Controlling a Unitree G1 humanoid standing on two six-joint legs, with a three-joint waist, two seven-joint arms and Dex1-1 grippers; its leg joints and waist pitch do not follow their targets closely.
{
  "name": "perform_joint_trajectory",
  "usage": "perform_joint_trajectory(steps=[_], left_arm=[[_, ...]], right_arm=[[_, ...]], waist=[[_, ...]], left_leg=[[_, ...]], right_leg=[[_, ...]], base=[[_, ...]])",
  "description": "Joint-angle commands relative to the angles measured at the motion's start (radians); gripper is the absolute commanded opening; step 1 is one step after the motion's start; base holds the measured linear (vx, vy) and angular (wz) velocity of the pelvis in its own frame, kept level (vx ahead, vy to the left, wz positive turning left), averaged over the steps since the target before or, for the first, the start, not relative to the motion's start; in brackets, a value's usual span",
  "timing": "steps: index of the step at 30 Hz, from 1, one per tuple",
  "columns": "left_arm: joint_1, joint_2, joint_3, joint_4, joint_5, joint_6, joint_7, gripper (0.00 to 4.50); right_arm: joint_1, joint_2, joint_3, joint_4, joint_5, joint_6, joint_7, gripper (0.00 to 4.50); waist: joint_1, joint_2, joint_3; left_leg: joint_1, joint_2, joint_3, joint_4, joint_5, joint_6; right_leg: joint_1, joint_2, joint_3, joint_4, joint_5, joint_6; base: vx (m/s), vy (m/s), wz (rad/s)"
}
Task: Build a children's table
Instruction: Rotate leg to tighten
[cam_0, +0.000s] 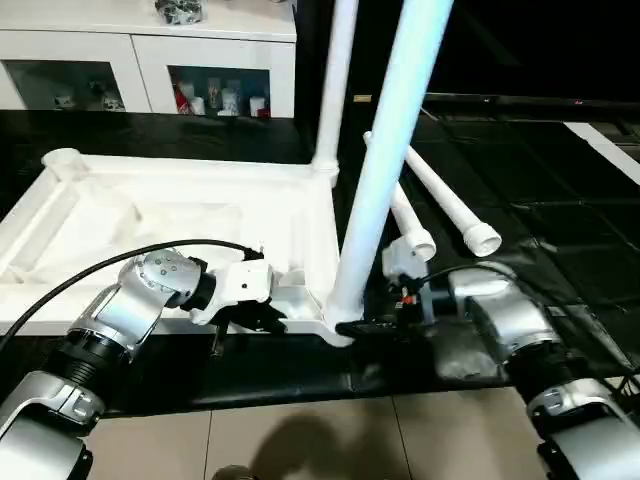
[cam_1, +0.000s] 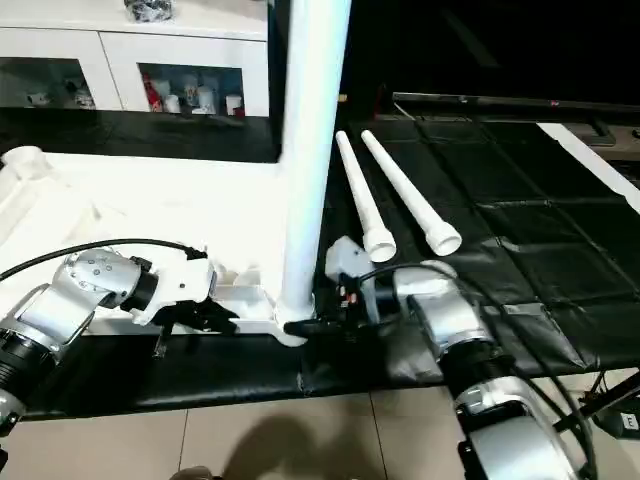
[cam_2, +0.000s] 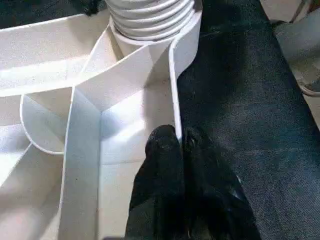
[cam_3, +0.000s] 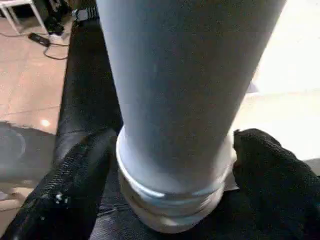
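A: Where does the tabletop (cam_0: 180, 215) lie?

B: Upside down on the black mat (cam_1: 520, 230), ribs up. One leg (cam_0: 335, 80) stands in the far corner socket, another leg (cam_0: 385, 160) rises from the near corner, its long axis nearly upright.

A: Which arm is closer to that near leg?

B: The right gripper (cam_3: 170, 165). Its fingers straddle the leg's base, spread wide, one either side. The left gripper (cam_2: 181, 145) is pinched on the tabletop's rim wall beside that socket.

A: Spare parts? Any writing?

B: Two loose legs (cam_1: 400, 190) lie on the mat nearby. No readable labels.
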Motion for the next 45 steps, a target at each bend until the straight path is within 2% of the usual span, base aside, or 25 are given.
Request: perform_joint_trajectory(steps=[1,9,10,18,21,22,25,26,28,30,31,32,33,34,35,36,37,38,39,40,41,42,43,44,45], left_arm=[[-0.007,-0.002,-0.037,-0.003,0.019,-0.035,-0.034,0.00],[-0.007,-0.002,-0.039,0.002,0.016,-0.039,-0.048,0.00],[-0.005,-0.003,-0.036,0.003,0.018,-0.039,-0.051,0.00],[0.003,-0.024,-0.014,0.015,0.006,0.029,-0.022,0.00],[0.003,-0.060,0.023,0.019,-0.018,0.103,0.042,0.00],[-0.002,-0.110,0.073,0.017,-0.041,0.198,0.147,0.00],[-0.008,-0.155,0.121,-0.005,-0.055,0.293,0.256,0.00],[-0.014,-0.186,0.151,-0.022,-0.054,0.350,0.336,0.00],[-0.014,-0.208,0.166,-0.041,-0.047,0.388,0.389,0.00],[-0.014,-0.227,0.178,-0.058,-0.041,0.417,0.429,0.00],[-0.012,-0.247,0.188,-0.079,-0.040,0.448,0.461,0.00],[-0.012,-0.278,0.208,-0.101,-0.039,0.487,0.511,0.00],[-0.013,-0.304,0.222,-0.121,-0.034,0.519,0.547,0.00],[-0.012,-0.319,0.228,-0.136,-0.029,0.538,0.566,0.00],[-0.009,-0.342,0.229,-0.165,-0.015,0.572,0.597,0.00],[-0.007,-0.352,0.228,-0.181,-0.007,0.589,0.613,0.00],[-0.004,-0.359,0.223,-0.191,0.000,0.601,0.623,0.00],[-0.002,-0.359,0.217,-0.196,0.004,0.605,0.629,0.00],[-0.001,-0.358,0.215,-0.197,0.006,0.605,0.630,0.00],[0.000,-0.356,0.211,-0.197,0.010,0.605,0.633,0.00],[0.002,-0.344,0.202,-0.192,0.017,0.602,0.639,0.00],[0.002,-0.338,0.199,-0.189,0.019,0.599,0.641,0.00],[0.003,-0.335,0.197,-0.187,0.021,0.598,0.644,0.00],[0.003,-0.335,0.197,-0.187,0.021,0.598,0.644,0.00],[0.006,-0.320,0.201,-0.180,0.030,0.595,0.646,0.00]], right_arm=[[-0.024,-0.005,0.004,0.010,0.005,0.012,0.025,3.71],[-0.025,0.001,-0.002,0.021,0.017,0.018,0.044,3.05],[-0.021,0.002,-0.004,0.021,0.020,0.025,0.053,2.91],[0.024,0.007,-0.009,-0.016,0.038,0.064,0.074,2.78],[0.048,0.034,-0.032,-0.033,0.062,0.103,0.026,2.77],[0.066,0.091,-0.072,-0.028,0.073,0.141,-0.110,2.77],[0.067,0.161,-0.083,0.015,0.027,0.126,-0.301,2.77],[0.058,0.212,-0.090,0.041,0.018,0.139,-0.395,2.77],[0.040,0.260,-0.106,0.075,0.021,0.150,-0.476,2.77],[0.021,0.299,-0.121,0.106,0.026,0.157,-0.539,2.77],[-0.001,0.331,-0.135,0.138,0.029,0.160,-0.602,2.77],[-0.030,0.366,-0.149,0.179,0.028,0.163,-0.680,2.77],[-0.052,0.389,-0.154,0.208,0.021,0.165,-0.733,2.77],[-0.063,0.397,-0.154,0.222,0.013,0.161,-0.759,2.77],[-0.081,0.413,-0.162,0.241,-0.002,0.163,-0.808,2.77],[-0.089,0.421,-0.168,0.250,-0.010,0.166,-0.833,2.77],[-0.095,0.427,-0.181,0.255,-0.006,0.160,-0.841,2.77],[-0.096,0.430,-0.191,0.256,-0.002,0.155,-0.841,2.77],[-0.097,0.430,-0.194,0.257,-0.001,0.152,-0.841,3.12],[-0.097,0.429,-0.199,0.258,0.001,0.145,-0.840,3.33],[-0.097,0.428,-0.210,0.261,0.007,0.127,-0.833,3.47],[-0.098,0.428,-0.214,0.263,0.010,0.123,-0.832,3.47],[-0.099,0.429,-0.218,0.265,0.012,0.121,-0.832,3.54],[-0.099,0.429,-0.218,0.265,0.012,0.121,-0.832,3.68],[-0.101,0.417,-0.217,0.277,0.001,0.096,-0.841,3.84]], waist=[[-0.004,0.017,-0.074],[-0.003,0.017,-0.073],[-0.003,0.021,-0.073],[0.000,0.023,-0.074],[0.000,0.024,-0.071],[0.002,0.022,-0.067],[-0.014,0.020,-0.067],[-0.027,0.020,-0.065],[-0.046,0.024,-0.067],[-0.067,0.038,-0.068],[-0.070,0.042,-0.067],[-0.081,0.048,-0.064],[-0.085,0.056,-0.061],[-0.083,0.060,-0.059],[-0.086,0.038,-0.052],[-0.085,0.033,-0.051],[-0.089,0.009,-0.052],[-0.087,0.011,-0.050],[-0.099,0.031,-0.057],[-0.094,0.055,-0.066],[-0.064,0.078,-0.064],[-0.068,0.068,-0.055],[-0.078,0.006,-0.049],[-0.063,0.000,-0.054],[-0.060,0.006,-0.059]], left_leg=[[0.013,0.015,0.004,-0.075,-0.361,0.002],[0.016,0.015,0.004,-0.074,-0.366,0.001],[0.017,0.015,0.004,-0.075,-0.371,0.000],[0.016,0.016,0.005,-0.075,-0.364,0.000],[0.019,0.014,0.007,-0.074,-0.379,0.002],[0.023,0.012,0.006,-0.072,-0.390,-0.004],[0.021,0.005,-0.004,-0.072,-0.417,-0.025],[0.023,0.000,-0.007,-0.069,-0.433,-0.028],[0.024,-0.001,-0.011,-0.066,-0.462,-0.025],[0.021,0.013,-0.022,-0.074,-0.517,-0.019],[0.023,0.017,-0.024,-0.078,-0.544,-0.016],[0.023,0.034,-0.032,-0.091,-0.615,-0.017],[0.016,0.052,-0.040,-0.111,-0.685,-0.025],[0.013,0.067,-0.041,-0.132,-0.750,-0.036],[0.022,0.055,-0.029,-0.130,-0.762,-0.045],[0.046,0.033,-0.020,-0.104,-0.737,-0.047],[0.080,-0.019,0.000,-0.031,-0.578,-0.029],[0.084,-0.030,0.006,-0.006,-0.511,-0.016],[0.055,-0.015,0.000,-0.012,-0.464,0.000],[-0.008,0.048,-0.038,-0.077,-0.540,0.002],[-0.024,0.105,-0.063,-0.152,-0.710,-0.009],[0.004,0.100,-0.049,-0.161,-0.757,-0.013],[0.066,0.008,-0.022,-0.080,-0.694,-0.030],[0.090,-0.038,0.000,-0.022,-0.564,-0.033],[0.057,-0.045,0.001,0.009,-0.374,-0.002]], right_leg=[[0.044,-0.078,0.047,-0.087,-0.454,-0.146],[0.042,-0.078,0.046,-0.090,-0.476,-0.141],[0.041,-0.078,0.046,-0.090,-0.475,-0.142],[0.044,-0.075,0.047,-0.086,-0.439,-0.155],[0.040,-0.076,0.046,-0.092,-0.485,-0.146],[0.036,-0.077,0.044,-0.098,-0.521,-0.137],[0.041,-0.082,0.026,-0.111,-0.629,-0.086],[0.040,-0.081,0.012,-0.126,-0.671,-0.051],[0.044,-0.082,-0.006,-0.135,-0.680,-0.034],[0.057,-0.086,-0.031,-0.138,-0.636,-0.035],[0.060,-0.084,-0.039,-0.142,-0.621,-0.034],[0.071,-0.083,-0.050,-0.133,-0.562,-0.040],[0.082,-0.078,-0.044,-0.098,-0.493,-0.058],[0.087,-0.073,-0.025,-0.056,-0.414,-0.082],[0.071,-0.073,-0.018,-0.065,-0.458,-0.084],[0.049,-0.080,-0.026,-0.106,-0.562,-0.066],[0.015,-0.108,-0.058,-0.178,-0.774,-0.006],[0.012,-0.113,-0.083,-0.205,-0.840,0.032],[0.057,-0.117,-0.125,-0.212,-0.809,0.081],[0.125,-0.104,-0.095,-0.117,-0.595,0.059],[0.131,-0.082,-0.026,0.034,-0.302,-0.027],[0.093,-0.073,-0.010,0.032,-0.215,-0.063],[0.024,-0.084,-0.004,-0.098,-0.537,-0.053],[-0.005,-0.104,-0.018,-0.144,-0.754,-0.007],[0.020,-0.141,-0.017,-0.157,-0.897,0.034]], base=[[0.000,0.000,0.00],[0.000,0.000,0.00],[0.000,0.000,0.00],[0.000,0.000,0.00],[0.000,0.000,0.00],[0.000,0.000,0.00],[0.000,0.000,0.00],[0.000,0.000,0.00],[0.000,0.000,0.00],[0.000,0.000,0.00],[0.000,0.000,0.00],[0.000,0.000,0.00],[0.000,0.000,0.00],[0.000,0.000,0.00],[0.000,0.000,0.00],[0.000,0.000,0.00],[0.000,0.000,0.00],[0.044,-0.001,-0.19],[0.044,-0.001,-0.19],[0.053,0.045,-0.30],[0.069,0.032,-0.13],[0.069,0.032,-0.13],[0.102,-0.037,0.07],[0.060,-0.043,0.03],[0.060,-0.043,0.03]])
